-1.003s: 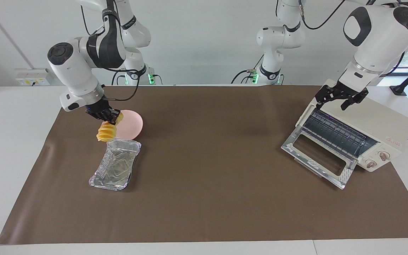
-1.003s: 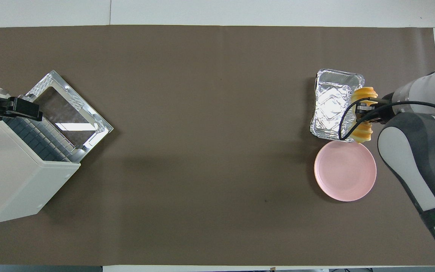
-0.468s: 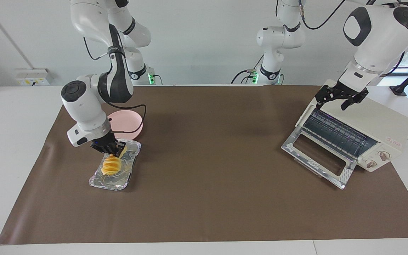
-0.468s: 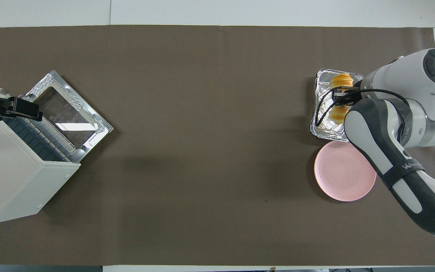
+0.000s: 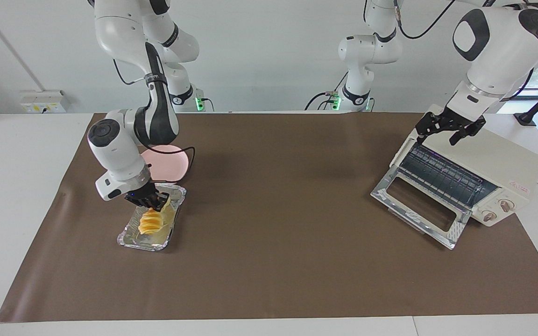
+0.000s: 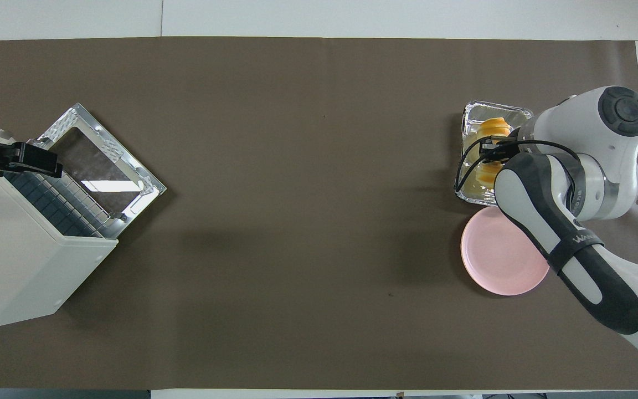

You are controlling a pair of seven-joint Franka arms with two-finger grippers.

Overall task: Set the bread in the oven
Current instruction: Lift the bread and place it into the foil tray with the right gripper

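Observation:
The yellow-orange bread [image 5: 152, 223] lies in the crinkled silver foil tray [image 5: 131, 238] toward the right arm's end of the table. My right gripper [image 5: 154, 201] is low over the tray and opening at the bread's end nearer the robots. In the overhead view the right gripper [image 6: 490, 149] sits across the bread [image 6: 493, 127] in the tray [image 6: 471, 111]. The cream-white oven [image 5: 507, 163] stands at the left arm's end, its glass door [image 5: 418, 205] dropped open. My left gripper [image 5: 451, 128] waits, open, over the oven's top front edge.
A round pink plate [image 5: 171, 161] lies beside the foil tray, nearer to the robots. A brown mat [image 5: 273, 210] covers the table. In the overhead view the oven [image 6: 14, 266] and its open door [image 6: 103, 166] take up the left arm's end.
My right gripper has carried the bread down into the foil tray. The left arm has not moved.

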